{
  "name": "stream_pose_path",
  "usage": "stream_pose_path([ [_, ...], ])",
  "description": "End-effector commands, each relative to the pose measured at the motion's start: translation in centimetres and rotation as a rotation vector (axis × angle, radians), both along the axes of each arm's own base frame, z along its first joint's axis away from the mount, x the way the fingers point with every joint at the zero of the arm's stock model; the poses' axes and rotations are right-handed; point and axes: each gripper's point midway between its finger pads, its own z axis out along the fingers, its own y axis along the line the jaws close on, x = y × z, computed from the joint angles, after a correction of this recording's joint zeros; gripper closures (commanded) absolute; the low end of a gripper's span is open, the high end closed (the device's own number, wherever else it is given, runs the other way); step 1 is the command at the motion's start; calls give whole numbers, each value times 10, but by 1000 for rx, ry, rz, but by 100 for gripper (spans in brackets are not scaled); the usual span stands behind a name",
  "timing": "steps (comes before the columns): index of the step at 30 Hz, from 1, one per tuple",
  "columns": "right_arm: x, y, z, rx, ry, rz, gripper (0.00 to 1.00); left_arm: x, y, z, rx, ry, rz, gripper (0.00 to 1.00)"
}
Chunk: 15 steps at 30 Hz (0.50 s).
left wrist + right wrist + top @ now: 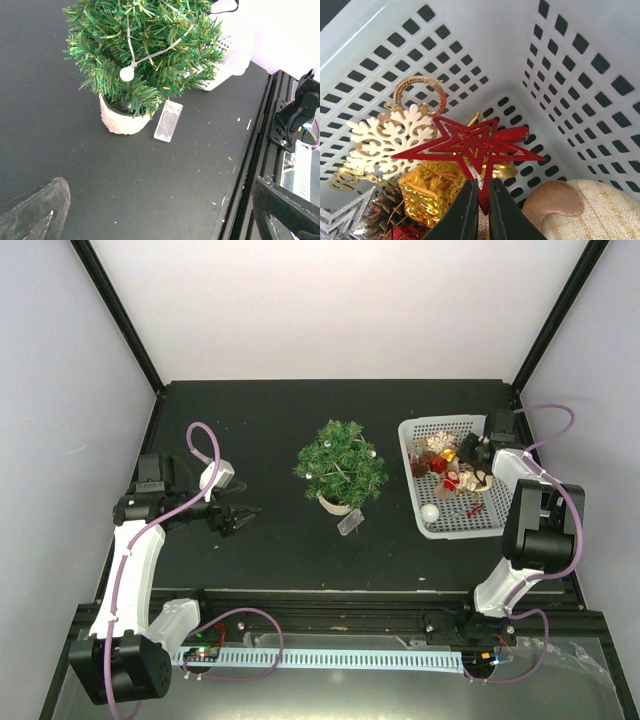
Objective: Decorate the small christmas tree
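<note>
The small christmas tree [340, 462] stands mid-table in its white pot [120, 120], with a pale tag [168, 121] lying beside it. A white ball [127, 73] hangs on the tree [145, 45]. My left gripper [240, 517] hovers open and empty to the left of the tree, facing it, and its fingers [42, 212] show at the bottom corners of the left wrist view. My right gripper [481, 200] is down inside the white mesh basket [470, 45]. It is shut on the lower point of a red star ornament [470, 145].
Under the star lie a white snowflake [385, 142], a gold foil gift box [430, 192], a pine cone [385, 210] and a beige plush piece [585, 210]. The basket [470, 528] sits at the right and also holds a white ball [430, 512]. The table's front rail [260, 150] runs nearby.
</note>
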Motion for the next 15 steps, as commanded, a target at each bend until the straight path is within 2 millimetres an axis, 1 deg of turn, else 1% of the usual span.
stream_pose_path([
  [1,2,-2,1,-20,-7,-5,90,-1,-2,9,-26,-29,-21,1],
  [4,0,-3,0,-24,-7,-9,98,-1,-2,9,-25,-32,-20,1],
  [5,0,-3,0,-25,-7,-9,99,-1,-2,10,-24,-33,-20,1],
  [7,0,-2,1,-23,-10,-3,98,-1,-2,10,-24,-34,-20,1],
  [9,1,-2,3,-21,-15,3,88,-1,-2,9,-25,-31,-20,1],
  [11,2,0,5,-21,-17,10,75,-1,-2,9,-24,-32,-19,1],
  [13,2,0,6,-23,-16,11,69,-2,-2,10,-26,-33,-21,1],
  [15,4,1,6,-20,-15,22,65,-2,-3,10,-25,-35,-22,1],
])
